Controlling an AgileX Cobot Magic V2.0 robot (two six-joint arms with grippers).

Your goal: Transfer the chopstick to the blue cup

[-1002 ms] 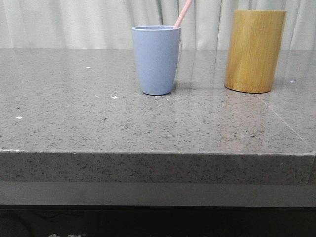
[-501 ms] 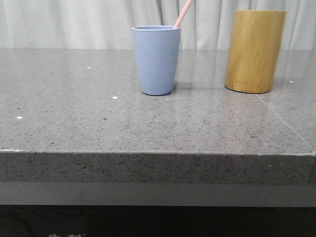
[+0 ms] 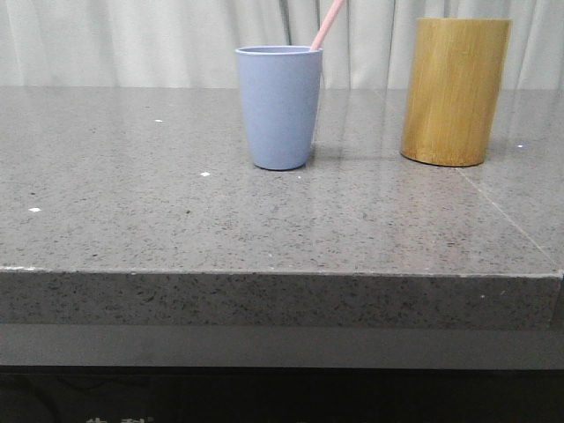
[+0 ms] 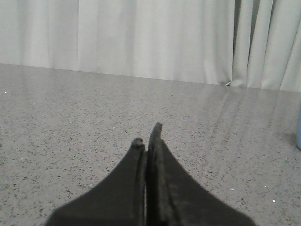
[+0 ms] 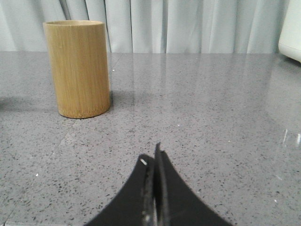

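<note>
Chopstick (image 3: pixel 327 25) stands leaning in blue cup (image 3: pixel 278 106) on table (image 3: pixel 176 220); task prob. done. Left claw (image 4: pixel 146 141) and right claw (image 5: pixel 151 160) both closed, empty. Stick looks light, stiff, slick; grip mid-shaft.

The chopstick (image 3: pixel 327 25) is cut off above, its foot presumably inside the blue cup (image 3: pixel 278 107).

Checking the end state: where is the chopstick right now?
In the front view the chopstick stands inside the blue cup, leaning right over its rim, left of the bamboo cylinder.
</note>
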